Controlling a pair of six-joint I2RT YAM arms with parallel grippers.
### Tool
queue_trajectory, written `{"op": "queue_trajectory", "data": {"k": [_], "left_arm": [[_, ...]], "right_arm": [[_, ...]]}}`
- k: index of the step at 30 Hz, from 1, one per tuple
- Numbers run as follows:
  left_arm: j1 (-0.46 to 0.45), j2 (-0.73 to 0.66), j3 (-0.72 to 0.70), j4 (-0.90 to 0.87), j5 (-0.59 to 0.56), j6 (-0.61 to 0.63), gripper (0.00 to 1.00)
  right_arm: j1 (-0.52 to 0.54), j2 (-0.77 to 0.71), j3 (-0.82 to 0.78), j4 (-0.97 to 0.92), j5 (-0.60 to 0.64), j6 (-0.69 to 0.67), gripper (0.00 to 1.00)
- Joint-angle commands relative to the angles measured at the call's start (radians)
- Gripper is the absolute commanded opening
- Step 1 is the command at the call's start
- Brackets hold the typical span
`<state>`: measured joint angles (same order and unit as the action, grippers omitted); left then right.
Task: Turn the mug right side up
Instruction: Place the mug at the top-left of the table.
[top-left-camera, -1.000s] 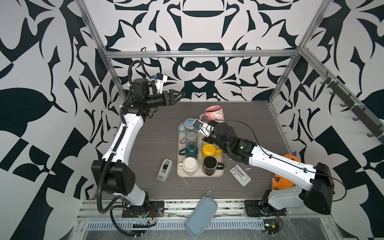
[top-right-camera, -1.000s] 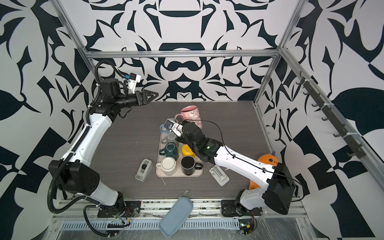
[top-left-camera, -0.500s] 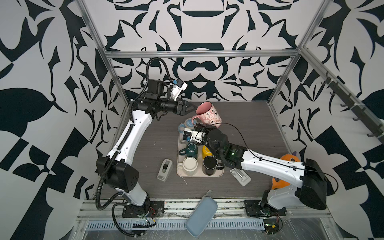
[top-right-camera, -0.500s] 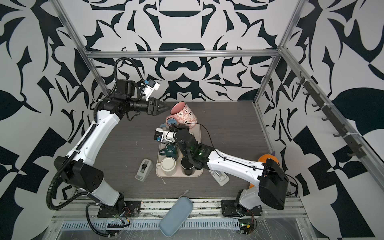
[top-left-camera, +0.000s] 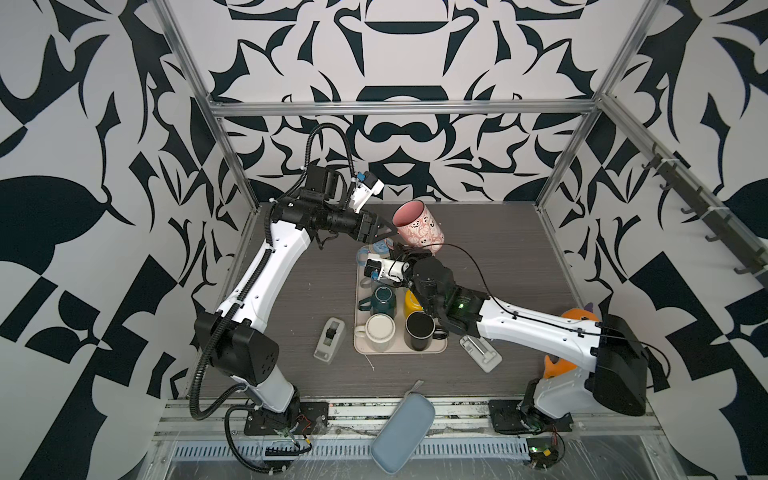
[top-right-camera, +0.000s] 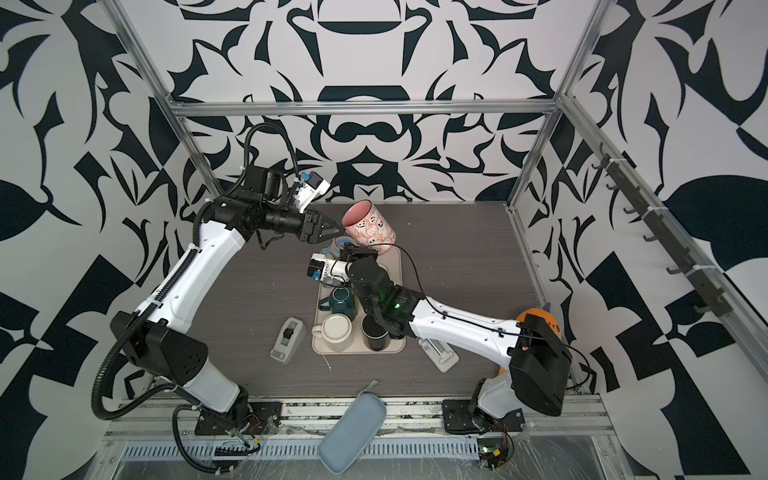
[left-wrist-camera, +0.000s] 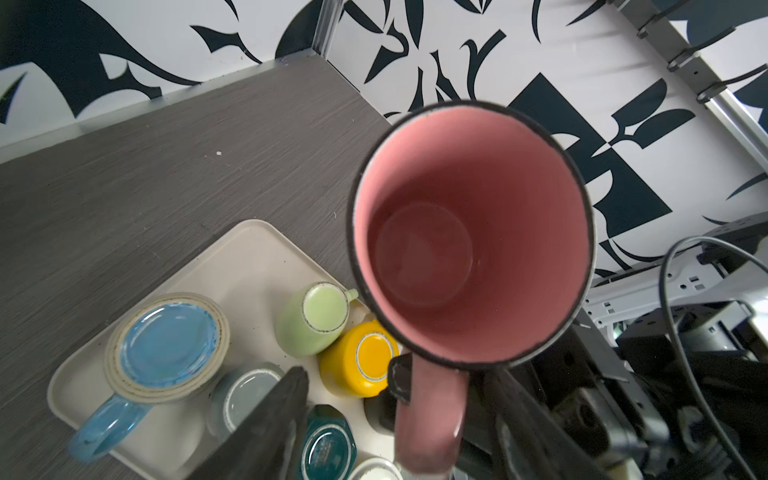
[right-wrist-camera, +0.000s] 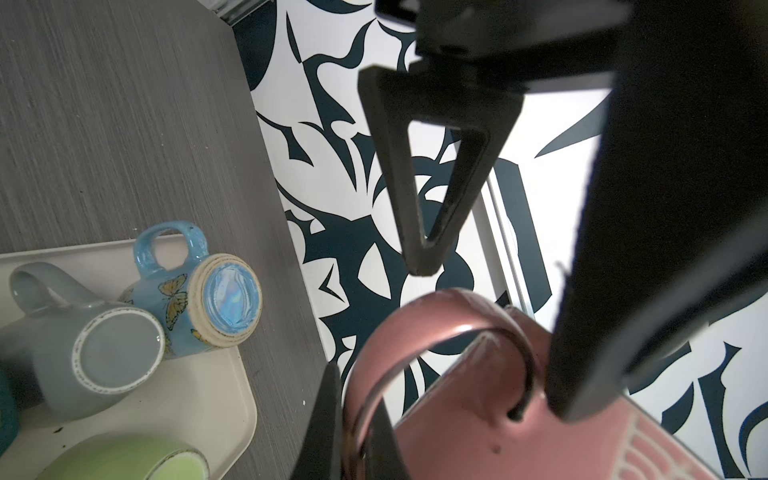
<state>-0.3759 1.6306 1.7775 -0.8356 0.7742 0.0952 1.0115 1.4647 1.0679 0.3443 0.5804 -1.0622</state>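
Observation:
The pink mug (top-left-camera: 419, 228) (top-right-camera: 370, 226) with small white faces hangs tilted above the far end of the tray (top-left-camera: 359, 316), its mouth turned up and to the left. My right gripper (right-wrist-camera: 361, 415) is shut on the mug's handle (right-wrist-camera: 436, 328) from below; in both top views it sits under the mug (top-left-camera: 405, 254) (top-right-camera: 353, 249). My left gripper (top-left-camera: 388, 232) (top-right-camera: 336, 230) is open at the mug's rim. In the left wrist view I look straight into the mug (left-wrist-camera: 469, 232), and the handle (left-wrist-camera: 428, 415) lies between the spread left fingers (left-wrist-camera: 282, 415) without touching them.
The beige tray (left-wrist-camera: 249, 257) (right-wrist-camera: 208, 395) holds several mugs, most upside down: blue butterfly (right-wrist-camera: 183, 286), grey (right-wrist-camera: 83, 357), green (left-wrist-camera: 311, 324), yellow (left-wrist-camera: 361, 361), teal (top-left-camera: 380, 301), white (top-left-camera: 380, 330), black (top-left-camera: 419, 332). A tape dispenser (top-left-camera: 330, 343), a white part (top-left-camera: 480, 353) and a grey-blue case (top-left-camera: 403, 428) lie nearby.
The right arm has turned the pink mug's mouth up and to the left. The left arm has swung from the back left over to the mug's rim, its jaws slightly narrower.

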Motion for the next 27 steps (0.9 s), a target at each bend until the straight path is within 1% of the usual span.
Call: {"op": "queue_trajectory", "data": {"k": [1,12,21,23,26,27], "left_arm": [[-0.015,0.005,-0.010,-0.072,-0.005,0.034,0.68],[-0.033,0.030,-0.005,-0.113,-0.036,0.040,0.52],[-0.037,0.037,-0.006,-0.116,-0.041,0.036,0.36],[-0.039,0.039,-0.004,-0.116,-0.041,0.033,0.28],[-0.042,0.042,-0.004,-0.113,-0.035,0.028,0.15],[-0.042,0.042,-0.005,-0.111,-0.024,0.029,0.08]], "right_arm": [[0.004,-0.031,0.046,0.167,0.023,-0.042,0.00],[0.005,-0.030,0.046,0.178,0.015,-0.030,0.00],[0.004,-0.018,0.051,0.175,0.006,-0.019,0.00],[0.004,-0.016,0.052,0.172,0.006,-0.017,0.00],[0.004,-0.011,0.053,0.169,0.006,-0.015,0.00],[0.005,-0.010,0.053,0.167,0.005,-0.012,0.00]]}}
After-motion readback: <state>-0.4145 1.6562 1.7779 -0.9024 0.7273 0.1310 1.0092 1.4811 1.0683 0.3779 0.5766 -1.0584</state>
